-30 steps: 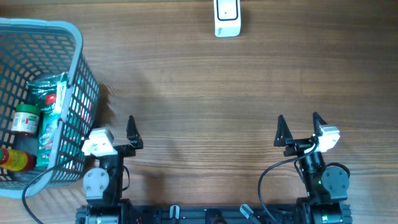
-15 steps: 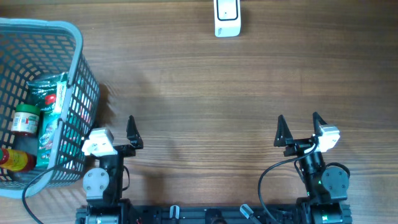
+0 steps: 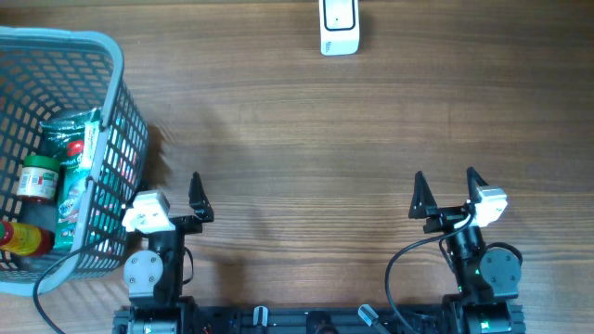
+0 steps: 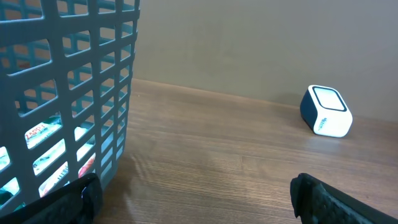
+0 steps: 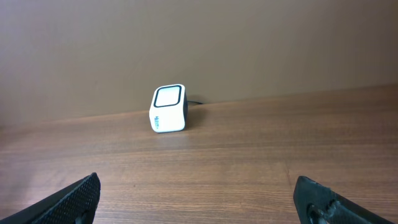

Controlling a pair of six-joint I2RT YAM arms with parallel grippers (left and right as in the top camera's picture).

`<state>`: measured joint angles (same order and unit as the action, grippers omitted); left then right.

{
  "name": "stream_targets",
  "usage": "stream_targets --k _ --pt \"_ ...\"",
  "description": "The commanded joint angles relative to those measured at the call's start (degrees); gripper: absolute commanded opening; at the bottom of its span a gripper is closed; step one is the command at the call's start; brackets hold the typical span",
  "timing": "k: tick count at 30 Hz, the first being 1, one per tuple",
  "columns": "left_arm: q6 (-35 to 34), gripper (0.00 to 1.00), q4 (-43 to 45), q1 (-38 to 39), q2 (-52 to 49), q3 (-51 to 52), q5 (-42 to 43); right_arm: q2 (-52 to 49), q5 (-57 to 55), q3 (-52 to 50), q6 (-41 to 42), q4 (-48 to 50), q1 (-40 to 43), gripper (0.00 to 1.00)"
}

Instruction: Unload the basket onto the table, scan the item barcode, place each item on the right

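The white barcode scanner (image 3: 339,26) stands at the table's far edge; it also shows in the left wrist view (image 4: 326,111) and the right wrist view (image 5: 168,109). The items lie in the blue-grey basket (image 3: 116,102): a green packet (image 3: 74,167), a green-lidded jar (image 3: 37,178) and a red bottle (image 3: 23,238). My left gripper (image 3: 169,190) is open beside the basket's right wall (image 4: 68,74), with nothing between its fingers. At the near right my right gripper (image 3: 446,186) is open and empty, facing the scanner.
Printed packaging (image 4: 40,134) shows through the basket's lattice. Bare wooden table (image 3: 306,139) lies between the grippers and the scanner. A cable (image 3: 399,260) loops by the right arm's base.
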<state>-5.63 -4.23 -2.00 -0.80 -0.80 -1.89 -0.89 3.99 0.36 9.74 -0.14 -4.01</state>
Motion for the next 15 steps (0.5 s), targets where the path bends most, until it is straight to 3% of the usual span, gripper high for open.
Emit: stream_targets --k 1,9,12,15 --pt "0.9 1.00 0.3 -0.3 -0.1 0.5 -0.8 0.1 -1.0 -0.1 -0.7 0.2 -0.3 1.00" --pt "0.9 1.00 0.5 -0.3 -0.1 0.5 0.3 0.1 -1.0 -0.1 -0.7 0.2 -0.3 1.00" --pt "0.9 1.00 3.0 -0.2 -0.1 -0.3 9.4 0.1 -1.0 -0.1 -0.7 0.2 -0.3 1.00" --pt "-0.3 1.00 1.5 -0.2 -0.1 -4.9 11.5 0.1 -1.0 -0.1 -0.7 0.2 -0.3 1.00"
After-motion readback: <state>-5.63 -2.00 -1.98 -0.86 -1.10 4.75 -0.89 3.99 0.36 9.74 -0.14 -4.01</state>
